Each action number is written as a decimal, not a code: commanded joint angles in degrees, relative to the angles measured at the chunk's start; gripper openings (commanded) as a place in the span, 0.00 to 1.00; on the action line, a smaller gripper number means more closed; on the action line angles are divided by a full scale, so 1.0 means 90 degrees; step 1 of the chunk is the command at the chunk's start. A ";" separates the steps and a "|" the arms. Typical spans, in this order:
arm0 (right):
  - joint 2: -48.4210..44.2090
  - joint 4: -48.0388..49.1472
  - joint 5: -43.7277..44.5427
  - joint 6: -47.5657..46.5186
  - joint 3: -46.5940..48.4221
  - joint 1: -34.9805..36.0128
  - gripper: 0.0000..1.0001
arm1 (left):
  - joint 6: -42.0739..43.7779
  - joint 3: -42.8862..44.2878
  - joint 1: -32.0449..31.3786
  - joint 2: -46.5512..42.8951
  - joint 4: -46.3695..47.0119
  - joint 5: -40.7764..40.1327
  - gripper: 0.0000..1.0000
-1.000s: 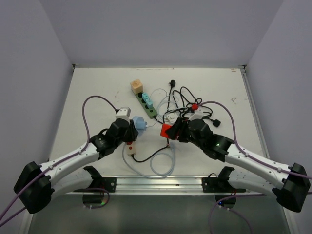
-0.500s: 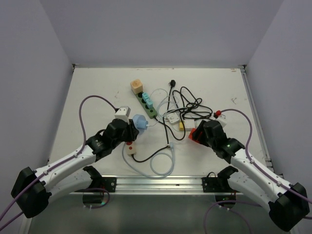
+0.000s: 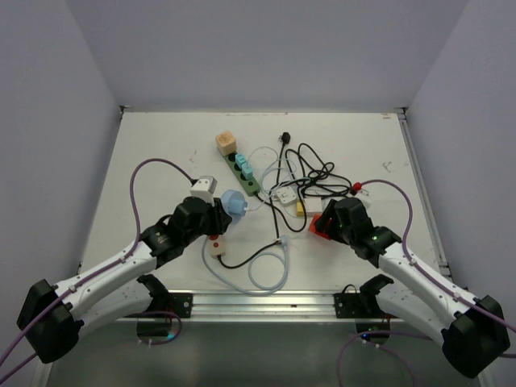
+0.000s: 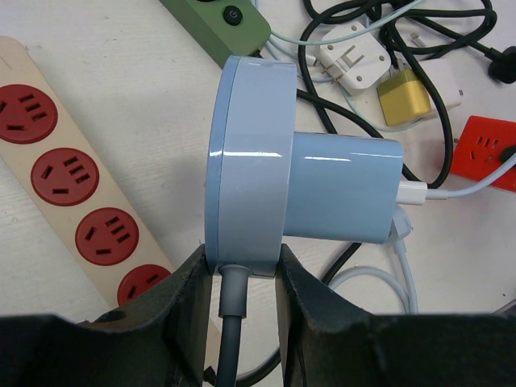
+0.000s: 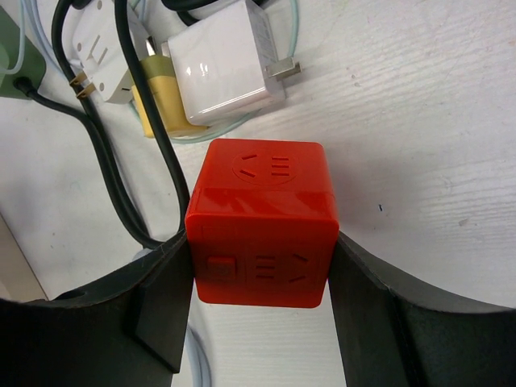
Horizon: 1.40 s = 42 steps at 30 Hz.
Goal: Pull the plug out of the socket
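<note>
A pale blue round plug, with a grey cord at its base and a white cable in its far end, sits between the jaws of my left gripper, which is shut on its flat disc. In the top view the blue plug hangs left of centre. The red cube socket is clamped between the pads of my right gripper. Seen from above, the red socket is well to the right of the plug, apart from it, with table between them.
A beige power strip with red outlets lies under the left gripper. A green power strip and a tan cube lie further back. A white charger, a yellow plug and tangled black cables lie mid-table.
My right arm has carried the red socket to the right, away from the blue plug. The left gripper has held the plug nearly still.
</note>
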 commanded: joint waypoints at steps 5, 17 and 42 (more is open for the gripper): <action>0.0001 0.0695 -0.0307 -0.0024 0.0091 -0.0020 0.43 | 0.0062 0.0195 -0.0006 -0.0239 0.0456 0.0414 0.00; 0.0021 0.0539 -0.0425 -0.0160 0.0364 -0.0039 0.69 | -0.0085 0.0048 -0.0016 -0.0307 0.0534 0.0737 0.00; -0.0528 0.2899 -0.3255 0.0376 0.0277 0.0097 0.77 | -0.0368 0.0234 -0.0182 0.0259 0.1110 0.0923 0.00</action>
